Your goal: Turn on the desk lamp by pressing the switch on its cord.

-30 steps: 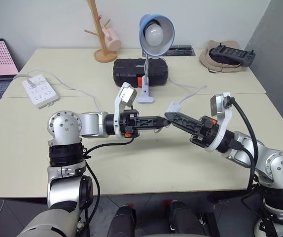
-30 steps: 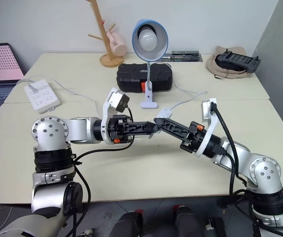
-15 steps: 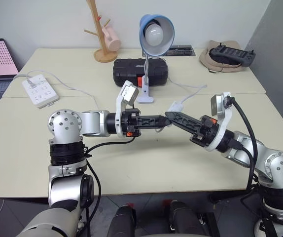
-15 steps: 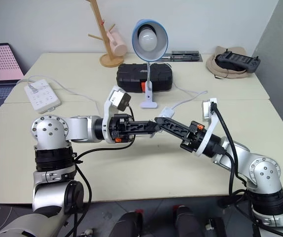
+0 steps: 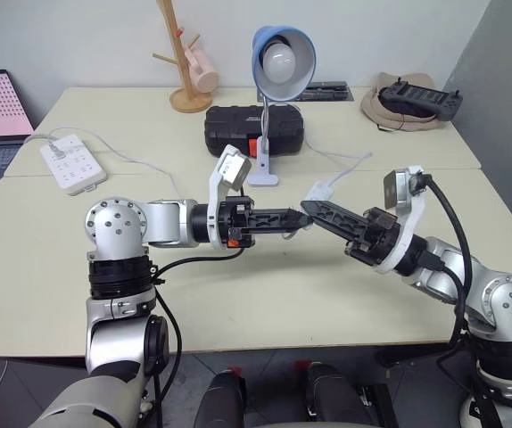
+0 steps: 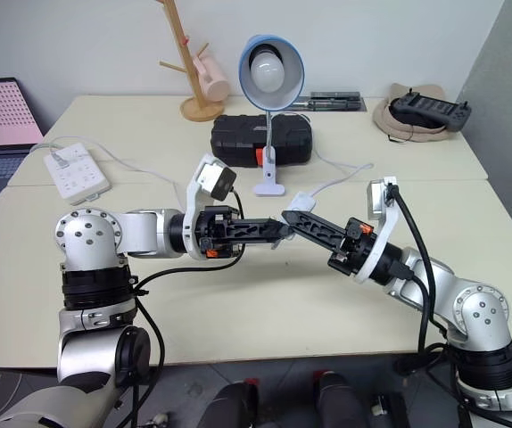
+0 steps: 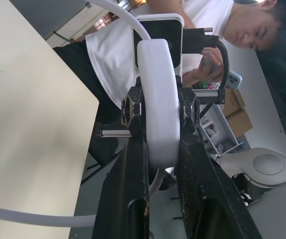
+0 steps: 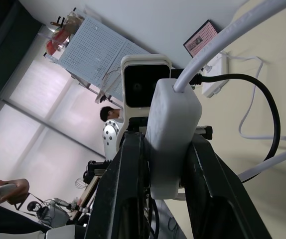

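Since the earlier frame, my right pincer has drawn its jaws together onto the switch; both arms otherwise hold their places. My left pincer is likewise clamped on that same white block from the opposite side, so the two pincers meet tip to tip above the bench, just in front of the lamp's base.

From the block the cord runs off toward the desk lamp, which stands at the far side, its bulb unlit, beside a black case.

Handling, as I judge it: the switch is a light, rigid plastic block with smooth, rounded flanks, apt to slip or twist between narrow fingers. The cord is limp and gives no support. I would keep hold across the block's long sides, well clear of the rocker face, and press the rocker squarely while the other pincer steadies the body.
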Controlling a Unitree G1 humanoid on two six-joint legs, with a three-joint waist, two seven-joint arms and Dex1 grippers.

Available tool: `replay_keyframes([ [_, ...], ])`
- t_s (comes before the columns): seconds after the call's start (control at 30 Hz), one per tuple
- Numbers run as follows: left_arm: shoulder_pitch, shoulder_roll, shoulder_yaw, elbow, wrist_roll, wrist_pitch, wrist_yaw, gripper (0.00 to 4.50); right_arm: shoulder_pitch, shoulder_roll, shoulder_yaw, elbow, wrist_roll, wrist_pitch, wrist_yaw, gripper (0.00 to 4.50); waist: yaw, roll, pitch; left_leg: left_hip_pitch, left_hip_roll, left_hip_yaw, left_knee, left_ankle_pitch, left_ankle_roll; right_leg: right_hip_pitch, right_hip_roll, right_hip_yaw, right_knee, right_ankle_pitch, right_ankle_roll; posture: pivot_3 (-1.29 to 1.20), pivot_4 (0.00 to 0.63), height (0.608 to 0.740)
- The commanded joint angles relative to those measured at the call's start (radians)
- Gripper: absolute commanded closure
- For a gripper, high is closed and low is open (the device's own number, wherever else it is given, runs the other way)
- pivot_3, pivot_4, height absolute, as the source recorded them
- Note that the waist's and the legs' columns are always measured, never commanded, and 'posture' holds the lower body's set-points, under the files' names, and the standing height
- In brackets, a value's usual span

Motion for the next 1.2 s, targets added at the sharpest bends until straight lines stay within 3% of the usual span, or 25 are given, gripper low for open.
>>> replay_keyframes([
  [0.03,-0.006,0.025,0.008,-0.014,-0.031,0.000,-0.024,4.09,-0.022,-0.043,-0.003,-0.043,-0.085,0.026,0.037,3.83,0.000,0.000,0.000,0.000,0.000,0.000,0.000,0.000,0.000,0.000,0.000,0.000,0.000,0.000,0.000,0.00,0.150,0.740],
  [0.33,0.002,0.040,-0.006,-0.019,-0.039,-0.007,-0.041,4.09,-0.029,-0.059,0.002,-0.048,-0.154,0.027,0.076,3.83,0.001,0.000,0.000,0.000,0.000,0.000,0.000,0.000,0.000,0.000,0.001,0.000,0.000,0.000,0.000,0.00,0.150,0.740],
  [0.37,0.002,0.040,-0.007,-0.020,-0.039,-0.008,-0.041,4.09,-0.029,-0.058,0.000,-0.045,-0.147,0.027,0.077,3.13,0.002,0.000,0.000,0.000,0.000,0.000,0.000,0.000,0.000,0.000,0.001,0.000,0.000,0.000,0.000,0.00,0.150,0.740],
  [0.57,0.005,0.047,-0.015,-0.023,-0.041,-0.017,-0.048,4.09,-0.018,-0.065,-0.026,-0.026,-0.062,0.019,0.051,1.93,0.006,0.000,0.000,0.000,0.000,0.000,0.000,0.000,0.000,0.000,0.001,0.000,0.000,0.000,0.000,0.00,0.150,0.740],
  [0.73,0.002,0.056,-0.023,-0.019,-0.037,-0.024,-0.067,4.09,0.023,-0.099,-0.061,-0.025,0.084,0.022,0.050,1.93,0.013,0.000,0.000,-0.001,0.000,0.000,0.000,0.000,0.000,0.000,0.000,0.000,-0.001,0.000,0.000,0.00,0.150,0.740],
  [1.2,0.001,0.066,-0.041,-0.024,-0.041,-0.032,-0.085,4.09,0.025,-0.013,-0.041,-0.037,0.094,0.013,0.027,1.93,0.013,0.000,0.000,0.000,0.001,0.000,-0.001,0.000,0.000,0.000,0.001,0.000,-0.001,0.000,0.001,0.00,0.150,0.740],
])
